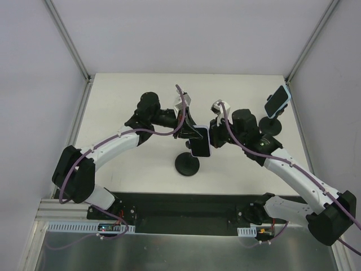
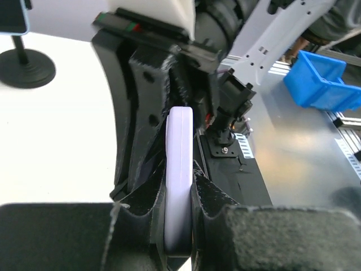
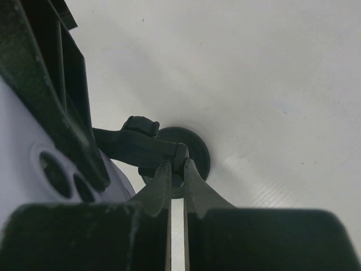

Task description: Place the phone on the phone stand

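The phone (image 1: 200,141), dark-screened in a pale lavender case, hangs just above the phone stand's round black base (image 1: 186,165) at mid-table. My left gripper (image 1: 192,132) is shut on the phone. In the left wrist view the phone (image 2: 179,164) shows edge-on, pinched between the two pads of that gripper (image 2: 179,186). My right gripper (image 1: 213,138) reaches in from the right. In the right wrist view that gripper (image 3: 178,164) is shut on the tip of the stand's black holder arm (image 3: 135,144), above the base (image 3: 198,153). The phone's back (image 3: 22,180) with its lenses fills the left.
A second phone (image 1: 277,101) sits on another black stand (image 1: 273,125) at the back right, also seen in the left wrist view as a second stand (image 2: 25,68). White walls enclose the table on three sides. A blue bin (image 2: 321,84) lies beyond the near edge.
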Robot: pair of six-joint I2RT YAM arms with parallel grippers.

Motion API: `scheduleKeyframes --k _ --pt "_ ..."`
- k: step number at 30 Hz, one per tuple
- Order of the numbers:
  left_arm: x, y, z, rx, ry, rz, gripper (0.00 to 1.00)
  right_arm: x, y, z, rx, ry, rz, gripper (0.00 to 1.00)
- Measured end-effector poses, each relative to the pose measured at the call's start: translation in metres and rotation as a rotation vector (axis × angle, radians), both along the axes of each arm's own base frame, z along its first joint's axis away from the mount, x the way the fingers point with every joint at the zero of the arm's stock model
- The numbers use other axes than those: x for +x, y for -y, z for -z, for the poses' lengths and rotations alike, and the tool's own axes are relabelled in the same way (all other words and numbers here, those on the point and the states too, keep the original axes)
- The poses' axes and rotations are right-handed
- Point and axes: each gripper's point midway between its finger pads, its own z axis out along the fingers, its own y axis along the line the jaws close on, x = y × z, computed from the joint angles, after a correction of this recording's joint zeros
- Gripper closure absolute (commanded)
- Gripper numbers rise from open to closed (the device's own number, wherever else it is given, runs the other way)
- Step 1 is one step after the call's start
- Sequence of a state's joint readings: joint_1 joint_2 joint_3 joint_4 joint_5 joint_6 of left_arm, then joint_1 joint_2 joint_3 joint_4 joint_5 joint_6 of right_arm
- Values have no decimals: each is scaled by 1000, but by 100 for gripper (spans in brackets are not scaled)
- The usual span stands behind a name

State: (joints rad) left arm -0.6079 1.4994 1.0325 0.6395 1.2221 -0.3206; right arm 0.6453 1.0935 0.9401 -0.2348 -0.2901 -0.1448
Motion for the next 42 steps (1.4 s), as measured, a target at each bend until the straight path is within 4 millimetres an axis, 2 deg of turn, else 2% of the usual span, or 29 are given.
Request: scheduleKeyframes --k 9,13,20,30,36,42 --pt "16 -8 10 132 5 -275 100 -1 2 -6 19 22 44 99" --pt "14 -16 19 212 10 -339 100 -6 -2 -2 16 26 53 99" --pt "20 -25 28 326 68 -458 100 -2 -2 -3 -4 63 122 100" --pt "33 -21 34 464 145 -684 100 4 15 -5 -42 177 323 100" --pt "45 -16 35 510 43 -799 100 6 23 -7 -59 222 427 100" --pt "47 -10 39 541 -35 -851 100 4 28 -4 -118 269 505 100"
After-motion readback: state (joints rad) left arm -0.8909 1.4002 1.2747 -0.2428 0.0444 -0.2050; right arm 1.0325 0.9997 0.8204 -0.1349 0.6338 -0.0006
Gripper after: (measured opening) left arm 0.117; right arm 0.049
